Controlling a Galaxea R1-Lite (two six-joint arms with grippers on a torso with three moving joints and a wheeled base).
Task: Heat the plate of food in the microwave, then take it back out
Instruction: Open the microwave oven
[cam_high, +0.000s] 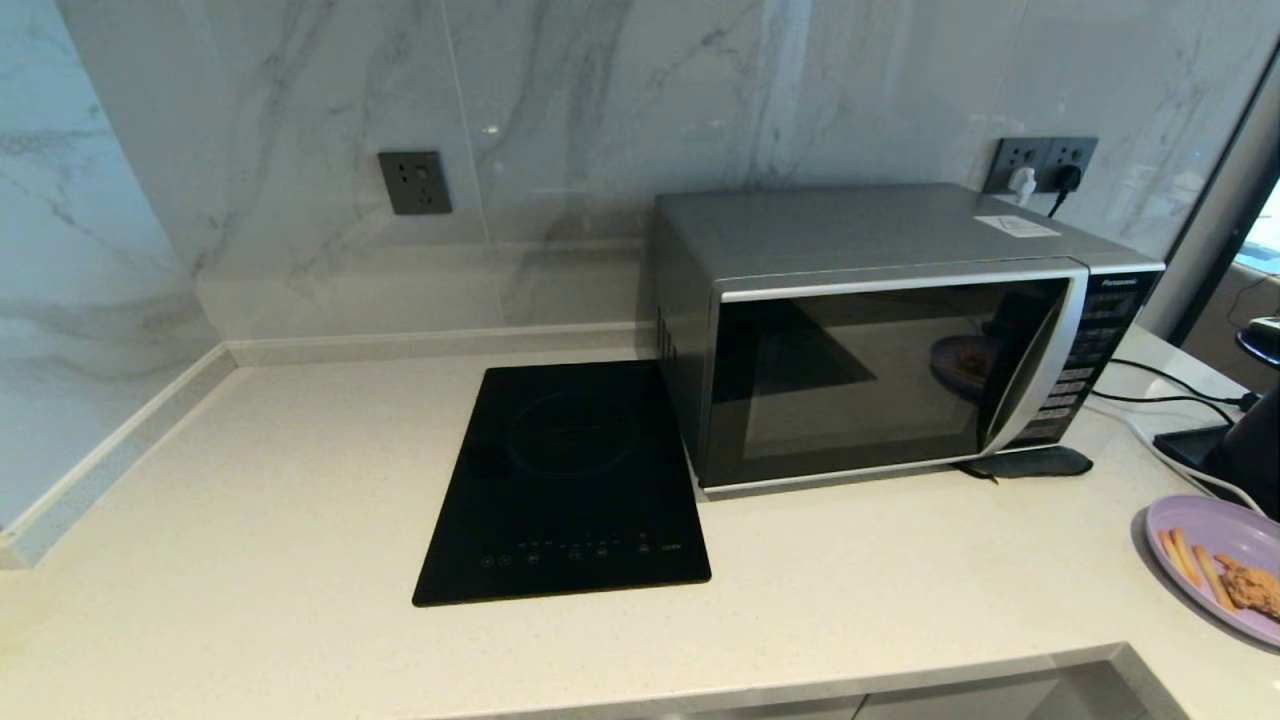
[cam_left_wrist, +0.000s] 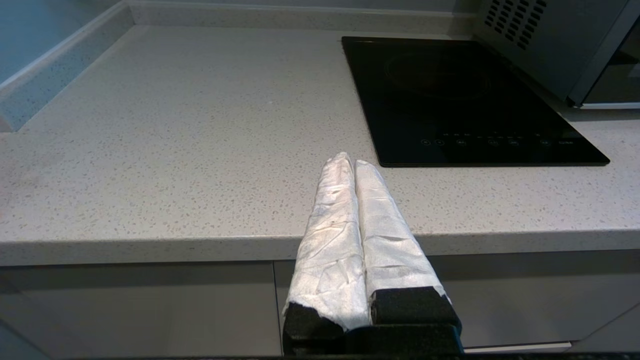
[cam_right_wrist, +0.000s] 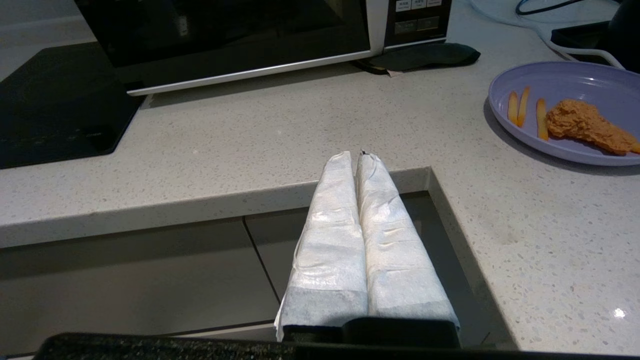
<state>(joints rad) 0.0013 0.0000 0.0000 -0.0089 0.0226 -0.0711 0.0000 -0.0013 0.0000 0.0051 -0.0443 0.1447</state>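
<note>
So we're basically at square one here. The microwave (cam_high: 890, 330) sits toward the back right of the counter (cam_high: 300, 470) with its door fully closed, and the plate of food (cam_high: 1215, 560) is out on the counter near the right edge, forward of the microwave's button panel. Fries and the crumbed piece are on it, untouched as far as we can tell. Judging from that, nothing of the task is done: the door has to be opened, the plate carried in, the door shut, heating started, then the whole thing in reverse to bring the plate back out.

Both arms look parked. The left claw (cam_left_wrist: 348, 160) has its wrapped fingers pressed together on nothing, hanging off the front edge of the counter, near the front left corner of the black induction hob (cam_high: 565, 480). The right claw (cam_right_wrist: 356, 159) is likewise pinched together and empty, sitting just off the front edge where the counter has a notched corner.

From the right wrist view, the plate lies ahead of the right claw and off toward the right edge of the counter, clearly apart from it, nothing touching. The microwave door is straight ahead across open counter. We'd guess the right claw is the better placed for the plate, since the left is well away from it.

There's also a dark flat pad (cam_high: 1025, 463) tucked under the microwave's front right corner.
</note>
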